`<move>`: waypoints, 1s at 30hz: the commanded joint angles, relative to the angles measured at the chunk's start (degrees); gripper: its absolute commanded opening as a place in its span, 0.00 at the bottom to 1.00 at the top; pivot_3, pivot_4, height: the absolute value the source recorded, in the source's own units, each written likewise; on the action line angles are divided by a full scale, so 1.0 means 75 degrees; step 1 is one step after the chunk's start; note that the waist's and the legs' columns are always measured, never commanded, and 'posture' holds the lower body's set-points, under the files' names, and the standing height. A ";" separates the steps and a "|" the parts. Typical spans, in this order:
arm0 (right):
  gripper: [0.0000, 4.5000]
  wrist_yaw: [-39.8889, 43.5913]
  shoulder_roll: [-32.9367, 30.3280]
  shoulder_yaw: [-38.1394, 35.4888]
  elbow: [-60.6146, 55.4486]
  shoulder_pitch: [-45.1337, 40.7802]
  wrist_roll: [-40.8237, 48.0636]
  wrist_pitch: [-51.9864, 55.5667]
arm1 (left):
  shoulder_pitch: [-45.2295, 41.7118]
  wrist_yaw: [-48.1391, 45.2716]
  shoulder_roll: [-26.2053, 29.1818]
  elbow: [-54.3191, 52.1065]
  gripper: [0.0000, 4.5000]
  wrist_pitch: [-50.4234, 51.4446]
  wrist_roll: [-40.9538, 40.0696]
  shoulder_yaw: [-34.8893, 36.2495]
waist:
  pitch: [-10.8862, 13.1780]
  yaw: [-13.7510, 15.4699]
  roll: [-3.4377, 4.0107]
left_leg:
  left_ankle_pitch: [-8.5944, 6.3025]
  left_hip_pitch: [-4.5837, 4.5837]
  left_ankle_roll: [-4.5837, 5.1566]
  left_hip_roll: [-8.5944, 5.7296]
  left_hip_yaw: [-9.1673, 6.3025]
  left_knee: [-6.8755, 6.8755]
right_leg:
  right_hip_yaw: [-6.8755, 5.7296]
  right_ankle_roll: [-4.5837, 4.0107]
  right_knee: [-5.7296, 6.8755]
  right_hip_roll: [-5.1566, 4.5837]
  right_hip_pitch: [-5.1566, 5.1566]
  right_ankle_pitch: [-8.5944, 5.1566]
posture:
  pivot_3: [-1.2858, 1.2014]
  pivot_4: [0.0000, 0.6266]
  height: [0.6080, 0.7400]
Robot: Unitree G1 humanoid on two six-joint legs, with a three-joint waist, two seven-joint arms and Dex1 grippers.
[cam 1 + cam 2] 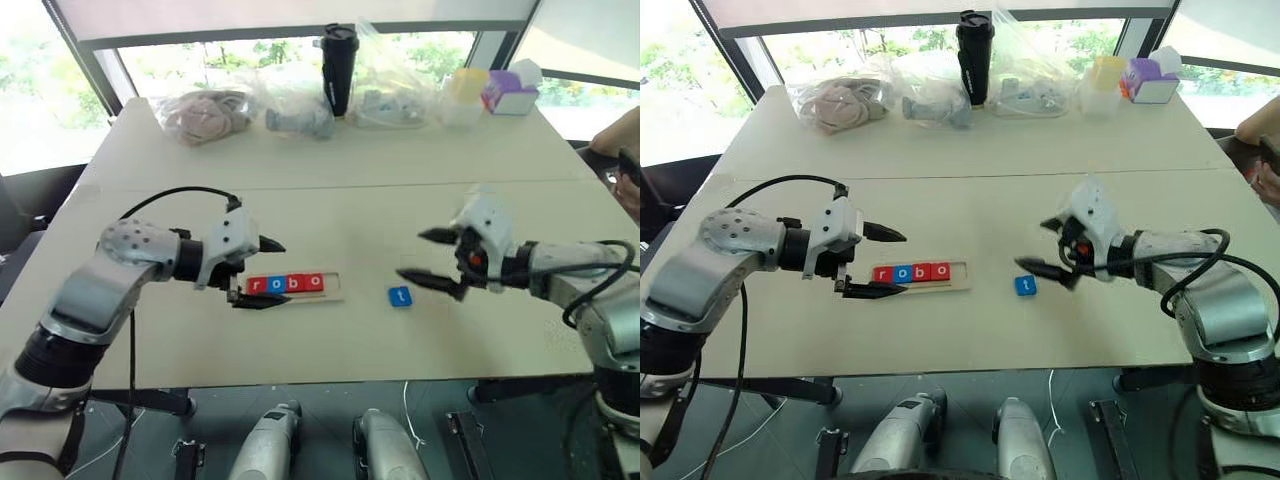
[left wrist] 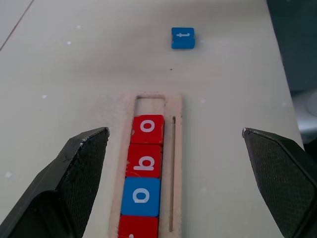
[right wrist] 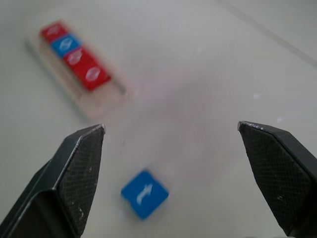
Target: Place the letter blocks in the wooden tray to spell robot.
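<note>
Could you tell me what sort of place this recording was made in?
Probably an office or lab room: a pale work table stands before large windows with trees outside, and a tissue box sits at its far edge.

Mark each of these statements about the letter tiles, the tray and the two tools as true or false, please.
1. The wooden tray holds four tiles reading r, o, b, o. True.
2. The blue t tile already lies in the tray. False: it lies on the table, apart from the tray, on the side of its empty slot.
3. The right tool is open and holds nothing. True.
4. The left tool is shut on a red tile. False: it is open and empty, at the tray's r end.
5. All tiles in the tray are red. False: the first o tile is blue.
</note>
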 commanded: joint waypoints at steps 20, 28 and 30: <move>0.87 0.2219 0.0492 0.1884 0.3934 -0.1469 -0.1752 -0.4541 | 0.0863 0.0400 0.0761 -0.1339 1.00 0.0411 -0.0168 0.0610 | 0.0006 0.0064 -0.0002 | -0.0003 0.0006 -0.0005 0.0019 0.0028 0.0034 | 0.0019 -0.0025 0.0012 0.0000 -0.0006 0.0005 | 0.52 0.24 1.00; 0.42 0.2145 0.0631 0.1715 0.3773 -0.1560 -0.1625 -0.4236 | 0.0862 0.0348 0.0849 -0.1126 1.00 0.0296 -0.0115 0.0665 | 0.0006 0.0066 -0.0002 | -0.0003 0.0006 -0.0005 0.0019 0.0029 0.0035 | 0.0020 -0.0021 0.0011 0.0000 -0.0006 0.0008 | 0.52 0.24 1.00; 0.42 0.2178 0.0700 0.1777 0.3540 -0.1758 -0.1590 -0.3869 | 0.0874 0.0340 0.0890 -0.1023 1.00 0.0247 -0.0082 0.0702 | 0.0006 0.0051 -0.0002 | -0.0003 0.0006 -0.0005 0.0019 0.0029 0.0035 | 0.0021 -0.0021 0.0013 0.0000 -0.0008 0.0008 | 0.52 0.24 1.00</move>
